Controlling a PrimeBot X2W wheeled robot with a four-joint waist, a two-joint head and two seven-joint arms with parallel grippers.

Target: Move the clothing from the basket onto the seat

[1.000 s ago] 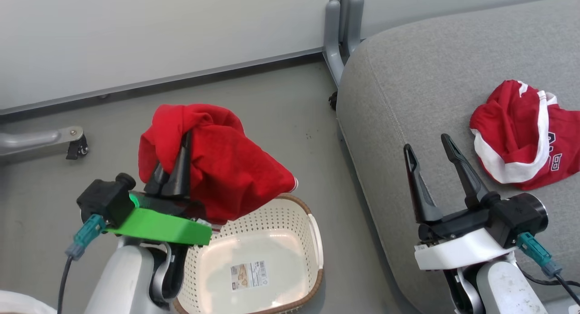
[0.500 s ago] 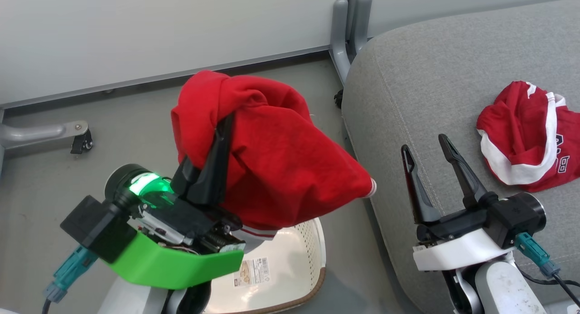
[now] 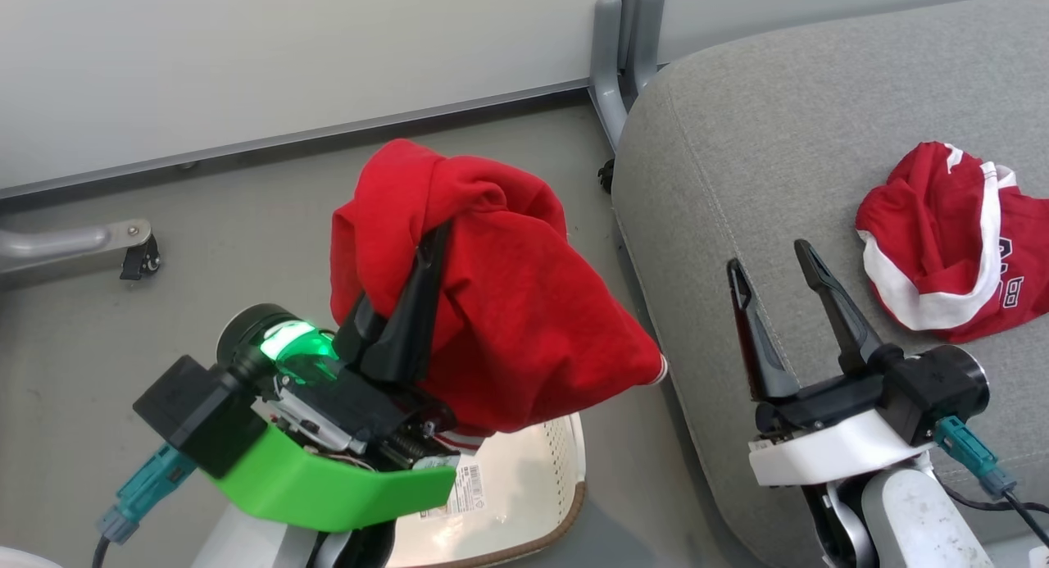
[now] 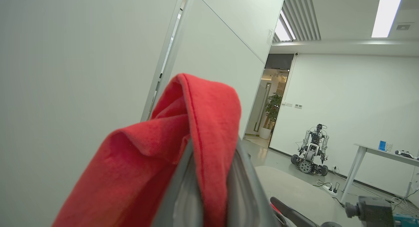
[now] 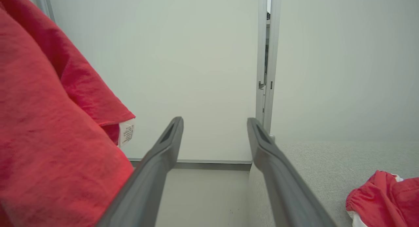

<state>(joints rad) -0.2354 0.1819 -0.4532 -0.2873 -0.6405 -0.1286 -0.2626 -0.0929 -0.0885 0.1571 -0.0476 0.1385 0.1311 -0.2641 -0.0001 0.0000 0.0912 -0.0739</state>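
My left gripper [image 3: 438,240] is shut on a red piece of clothing [image 3: 500,306] and holds it in the air above the cream basket [image 3: 524,502], whose inside shows only a label. The fabric drapes over the fingers [image 4: 203,174] in the left wrist view and hangs toward the grey seat [image 3: 778,142]. A second red garment with white bands [image 3: 942,240] lies on the seat at the right. My right gripper [image 3: 770,256] stands open over the seat's front, nothing between its fingers [image 5: 170,145]. The held clothing [image 5: 49,138] hangs to its left.
A pale wall with a dark skirting runs along the back. A grey metal post [image 3: 619,52] stands by the seat's far corner, and a castor leg [image 3: 98,244] lies on the floor at the left. Another robot [image 4: 311,148] and a table [image 4: 376,158] stand far off.
My left gripper has lifted the red clothing up out of the basket and carried it right, toward the seat. The right gripper has stayed still and open.
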